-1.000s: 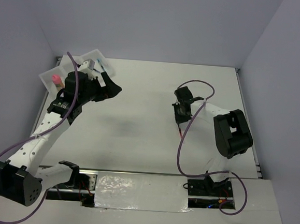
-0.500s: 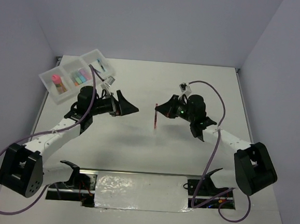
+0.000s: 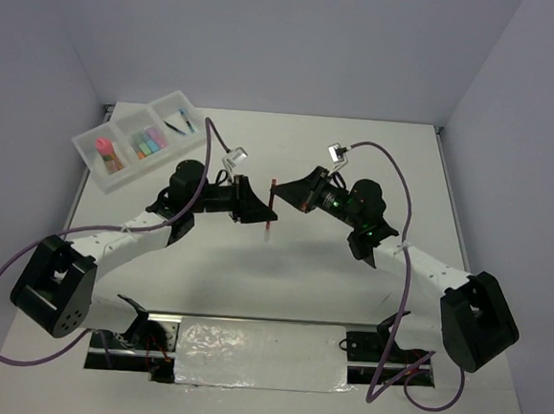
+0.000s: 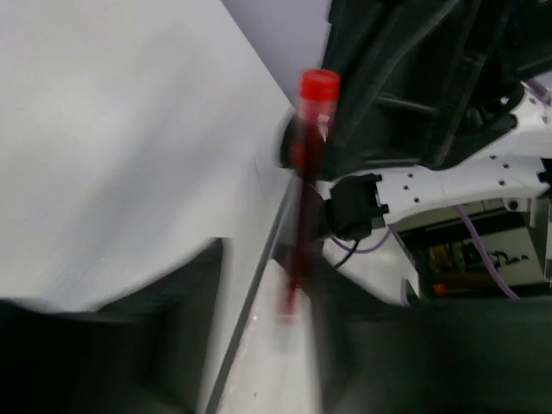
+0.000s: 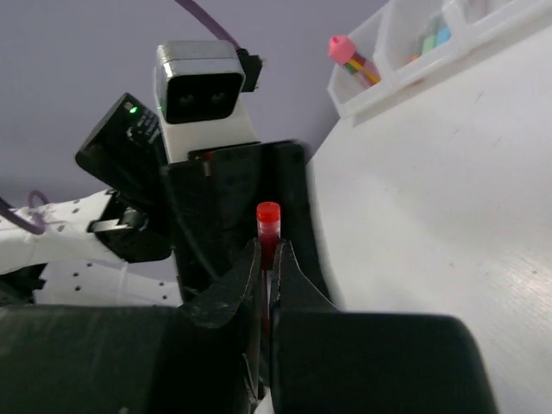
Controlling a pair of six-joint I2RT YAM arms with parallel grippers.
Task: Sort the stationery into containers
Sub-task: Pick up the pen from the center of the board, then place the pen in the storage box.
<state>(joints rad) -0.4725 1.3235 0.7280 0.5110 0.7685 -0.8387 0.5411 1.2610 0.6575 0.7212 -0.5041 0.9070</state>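
A thin red pen (image 3: pixel 271 205) hangs upright above the middle of the table, with my right gripper (image 3: pixel 279 200) shut on it. In the right wrist view its red cap (image 5: pixel 268 216) sticks out above the closed right gripper (image 5: pixel 266 254). My left gripper (image 3: pixel 257 210) faces it from the left, its jaws on either side of the pen's lower part. The left wrist view is blurred: the pen (image 4: pixel 309 172) lies close to one finger of the left gripper (image 4: pixel 267 285), with a gap to the other. The white three-compartment tray (image 3: pixel 116 181) stands at the far left.
The tray holds a pink cylinder (image 3: pixel 102 145), chunky markers (image 3: pixel 148 141) and a dark-blue pen (image 3: pixel 181 120) in separate compartments. The pink cylinder (image 5: pixel 345 47) and tray (image 5: pixel 405 52) also show in the right wrist view. Purple cables loop above both arms.
The right arm lifted the red pen and carried it left to the centre. The left arm swung from the tray to meet it, and its jaws narrowed around the pen.
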